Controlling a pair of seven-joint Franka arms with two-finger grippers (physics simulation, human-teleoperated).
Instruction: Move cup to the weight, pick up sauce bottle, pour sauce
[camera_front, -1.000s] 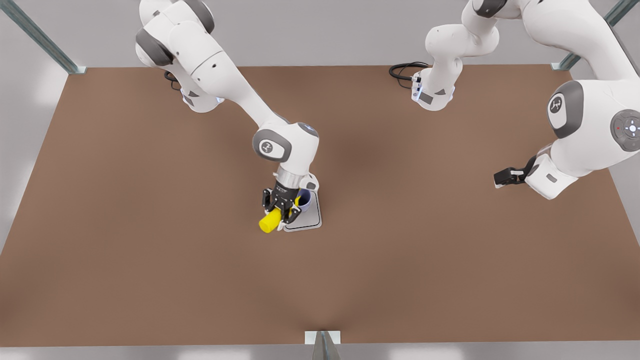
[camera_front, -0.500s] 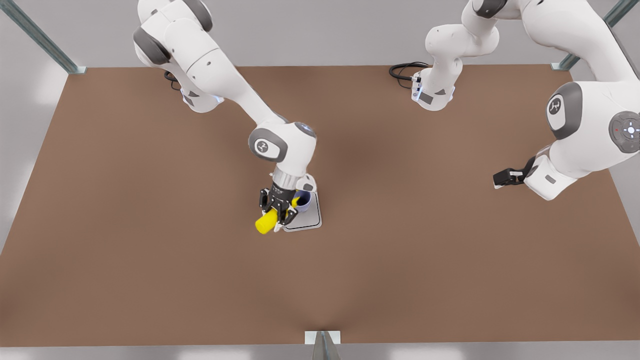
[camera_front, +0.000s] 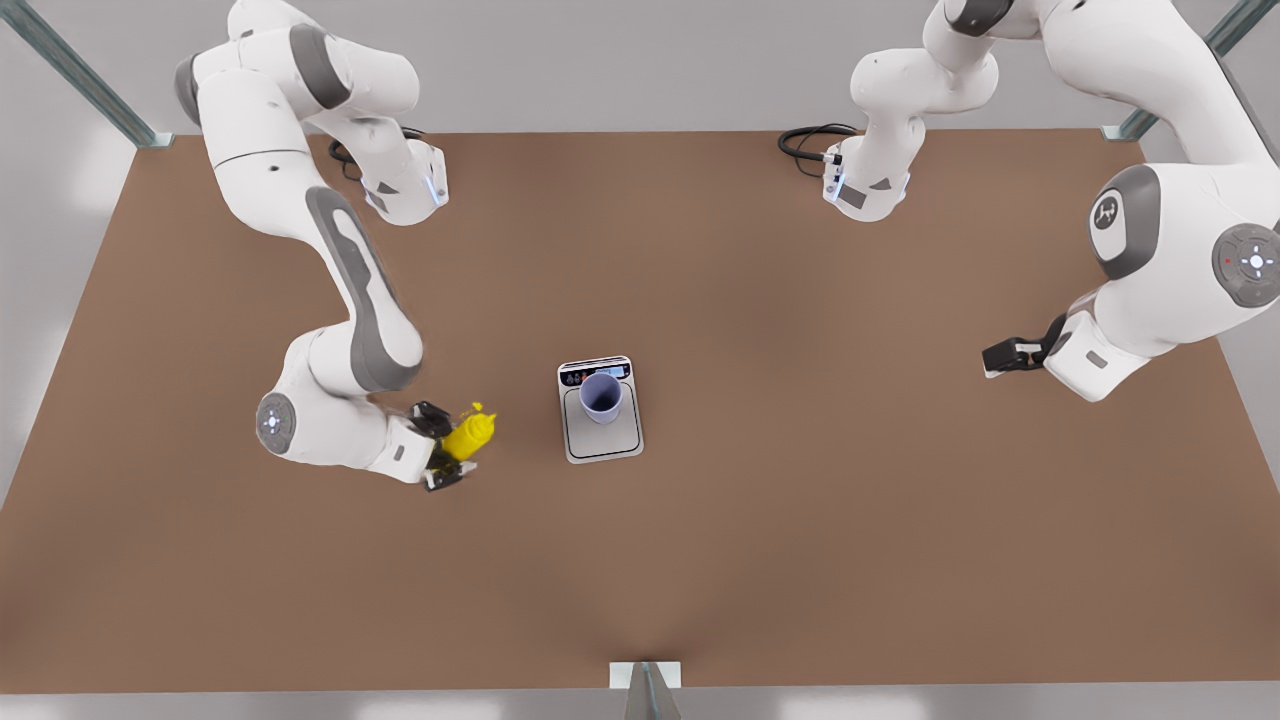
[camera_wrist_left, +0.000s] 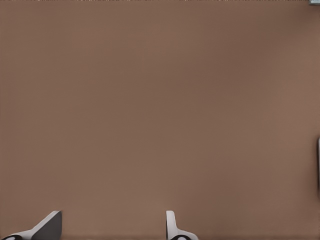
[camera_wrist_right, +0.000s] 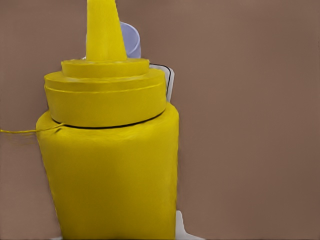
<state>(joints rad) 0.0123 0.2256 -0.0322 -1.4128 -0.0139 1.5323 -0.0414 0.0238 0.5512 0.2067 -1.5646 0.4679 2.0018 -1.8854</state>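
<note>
One right gripper (camera_front: 450, 452) grasping sauce bottle (camera_front: 470, 434), left gripper (camera_front: 1000, 357) released, no readable labels

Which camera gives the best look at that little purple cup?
The front view: the cup stands whole and upright on the weight. In the right wrist view the sauce bottle hides most of it.

A broad brown table (camera_front: 760, 560) spreads under soft, even light. Pale grey walls (camera_front: 620, 70) rise behind it, with slanted metal posts (camera_front: 80, 75) at its far corners.
</note>
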